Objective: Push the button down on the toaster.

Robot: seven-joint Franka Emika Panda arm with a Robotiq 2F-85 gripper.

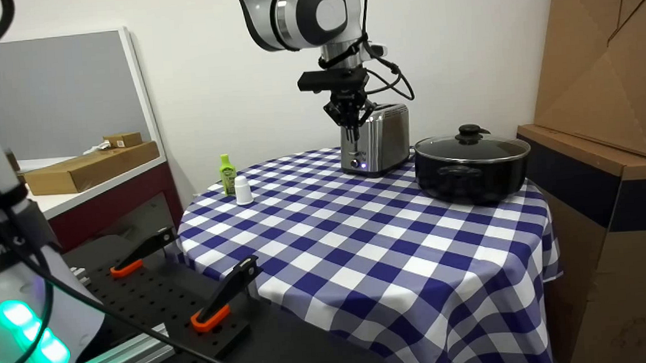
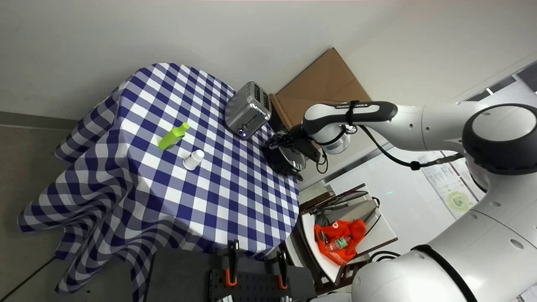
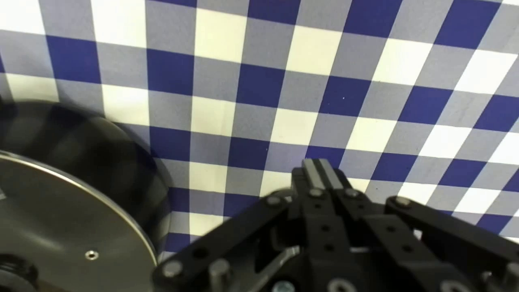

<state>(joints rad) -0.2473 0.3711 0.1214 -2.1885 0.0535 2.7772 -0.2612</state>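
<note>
Hand point(image 3: 320, 164): is hovering above the worktop point(image 3: 259, 83), fingertips meeting, gripping nothing.
Toaster point(image 1: 382, 144): is standing near the lidded pot point(image 1: 471, 169), front light point(image 1: 355, 164) glowing.

We see a toaster point(image 2: 246, 110) in shiny brushed metal, a glossy pot point(image 1: 471, 182) with a smooth, glass-like lid point(image 1: 455, 150), a matt cloth tablecloth point(image 1: 348, 233) and dull cardboard box point(image 1: 608, 74).

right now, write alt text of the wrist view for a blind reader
Black robot gripper, fingers closed with nothing held, jutting in from the bottom over a navy-and-white checked tablecloth. At lower left, cut off by the frame, sits a black pot under a metal-rimmed lid.
</note>
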